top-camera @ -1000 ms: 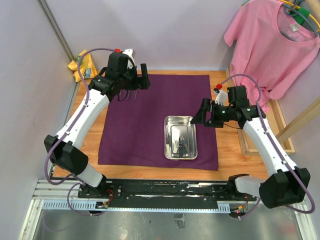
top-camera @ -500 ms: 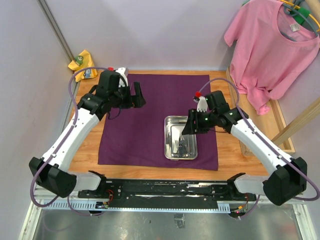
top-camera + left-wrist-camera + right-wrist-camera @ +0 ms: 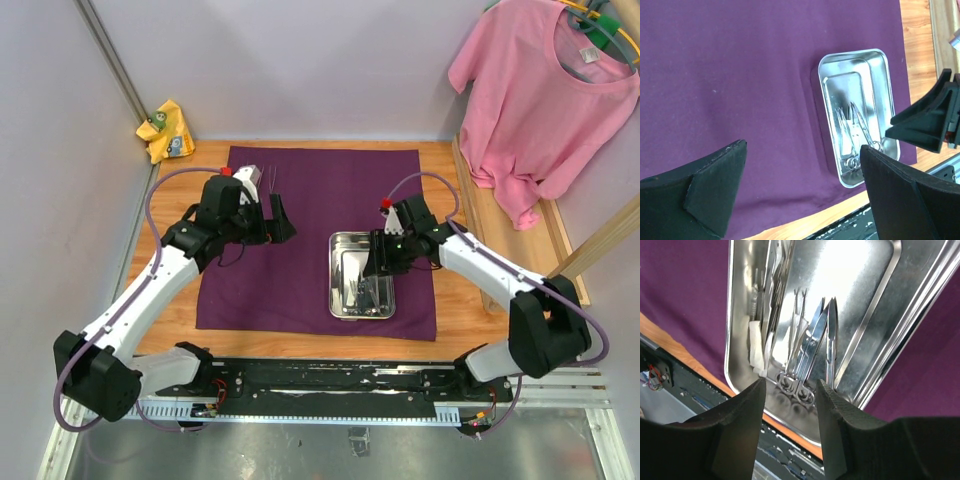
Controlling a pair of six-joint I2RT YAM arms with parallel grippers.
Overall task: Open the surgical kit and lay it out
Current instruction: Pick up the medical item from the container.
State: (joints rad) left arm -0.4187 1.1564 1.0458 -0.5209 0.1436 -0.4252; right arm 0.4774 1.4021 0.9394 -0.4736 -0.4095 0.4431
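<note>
- Top external view: the steel tray [image 3: 343, 243] sits on the spread purple cloth [image 3: 300, 200], toward 4 o'clock of its centre, holding scissors [image 3: 812, 347] and white gauze [image 3: 756, 347].
- Right end effector [image 3: 790, 384] hangs over the scissors' rings, fingers partly apart, clamping nothing.
- Left end effector [image 3: 803, 148], spread wide and empty, hovers over cloth at 10 o'clock from the tray.
- Pink T-shirt [image 3: 540, 90] hangs at 2 o'clock.

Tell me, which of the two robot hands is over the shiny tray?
The right hand, directly above the steel tray. The left hand hangs over bare purple cloth, well apart from it.
</note>
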